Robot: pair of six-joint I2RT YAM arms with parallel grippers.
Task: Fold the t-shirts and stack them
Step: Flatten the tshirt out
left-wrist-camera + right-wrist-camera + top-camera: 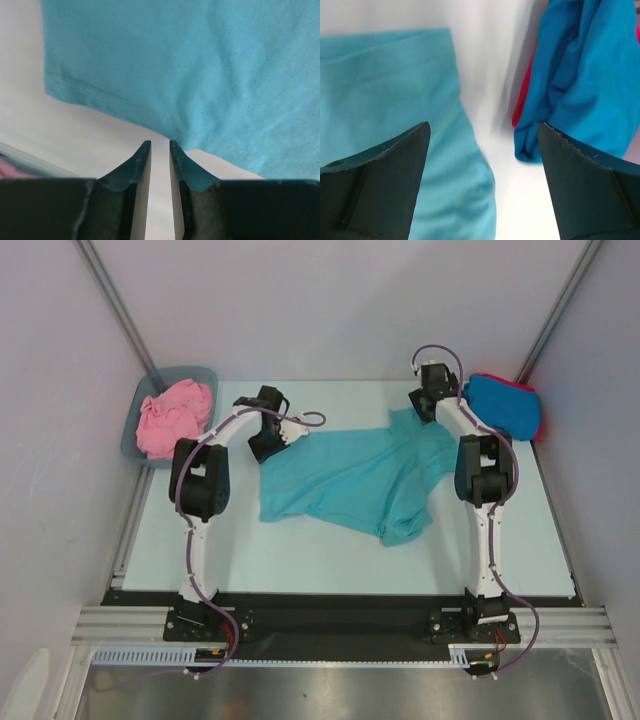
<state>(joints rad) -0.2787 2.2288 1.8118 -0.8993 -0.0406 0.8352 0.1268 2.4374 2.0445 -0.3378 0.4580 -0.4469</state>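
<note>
Sprawling teal t-shirt (350,480), creased, unfolded

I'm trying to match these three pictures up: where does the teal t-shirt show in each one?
Top external: the teal t-shirt lies spread across the middle of the table.
Left wrist: it fills the upper part of the picture, with its hem toward the camera.
Right wrist: it covers the left side.
Shared landmark: the pale table, bare right beside the shirt in every view.
</note>
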